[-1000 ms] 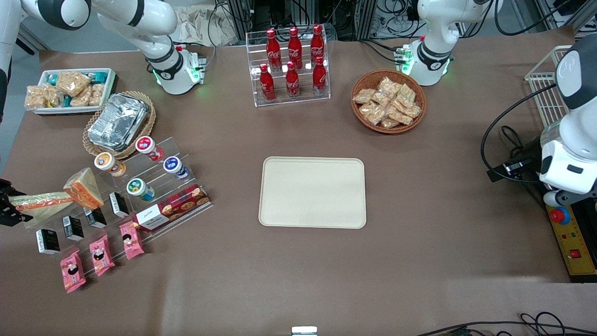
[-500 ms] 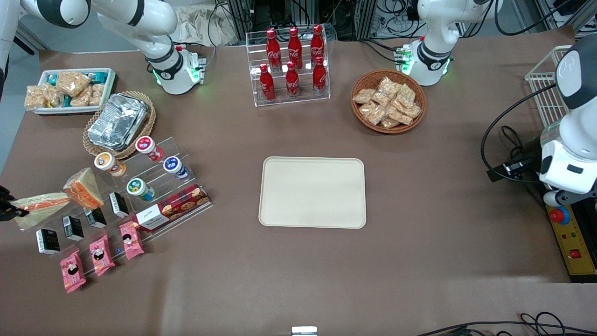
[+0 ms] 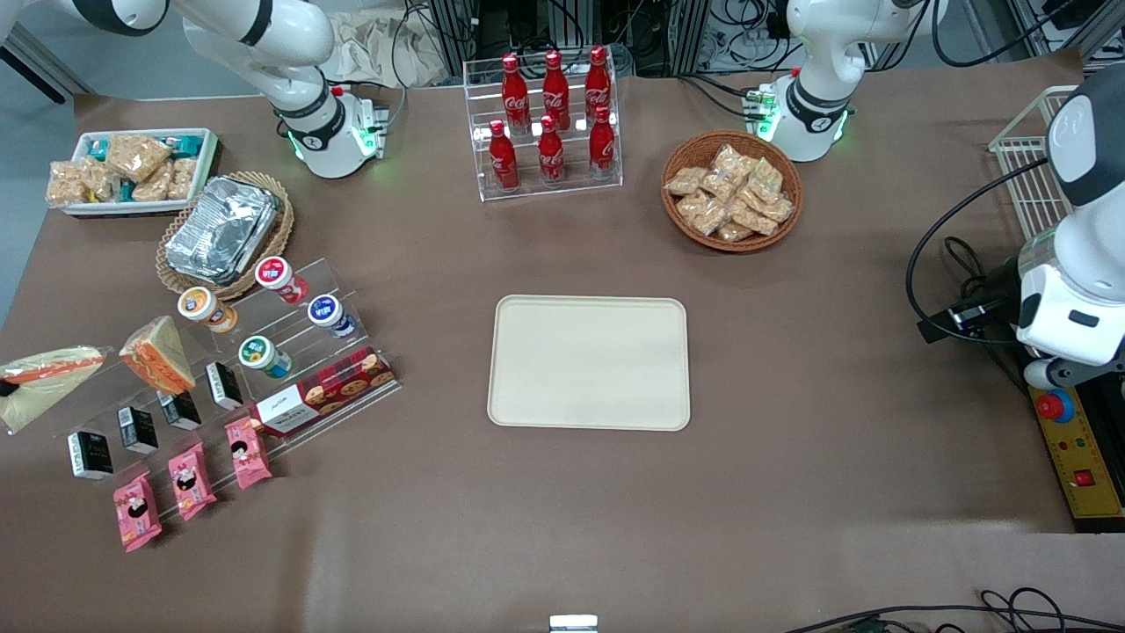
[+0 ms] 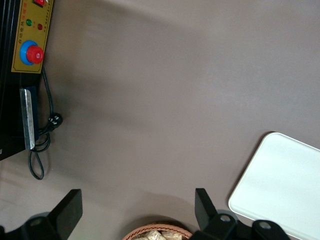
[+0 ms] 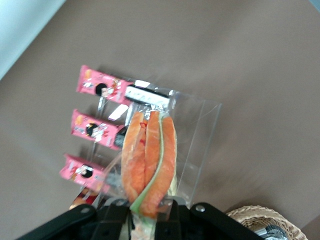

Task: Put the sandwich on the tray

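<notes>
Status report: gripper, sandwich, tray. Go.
Right gripper shut on long clear-wrapped triangular sandwich, lifted at the working arm's end of the table. Cream-beige rectangular tray bare, mid-table. Clear acrylic snack stand lies between them.

"Coca-Cola" in white script on the red bottles (image 3: pixel 551 114); nothing else legible.

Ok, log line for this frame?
phase: carry | hand: shut on sandwich, raised at working arm's table end | tray: bare

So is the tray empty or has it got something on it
Empty: the tray shows only bare surface. The gripper holds the sandwich at the working arm's end.
</notes>
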Controlling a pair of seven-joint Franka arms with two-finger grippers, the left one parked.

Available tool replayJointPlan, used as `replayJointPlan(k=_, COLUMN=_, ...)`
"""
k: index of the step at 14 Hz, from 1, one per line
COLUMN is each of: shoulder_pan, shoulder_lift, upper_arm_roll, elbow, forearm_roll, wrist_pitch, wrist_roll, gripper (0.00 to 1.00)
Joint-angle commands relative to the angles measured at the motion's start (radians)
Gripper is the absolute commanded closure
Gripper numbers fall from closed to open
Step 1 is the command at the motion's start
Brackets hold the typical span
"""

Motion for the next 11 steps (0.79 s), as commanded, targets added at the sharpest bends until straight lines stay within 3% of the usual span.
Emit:
replayJointPlan(k=1, shoulder_pan=0.054, shoulder_lift=-0.041, upper_arm_roll=0.002, elbow=0.021, forearm_roll=0.011, wrist_pitch=-0.048, wrist_roll=-0.012, gripper=1.0)
replayJointPlan(k=11, shoulder_pan=0.417, shoulder_lift=-0.167, upper_arm_roll=0.04, elbow=0.021, forearm_roll=0.019, wrist_pitch=-0.048, wrist_roll=0.037, gripper=1.0)
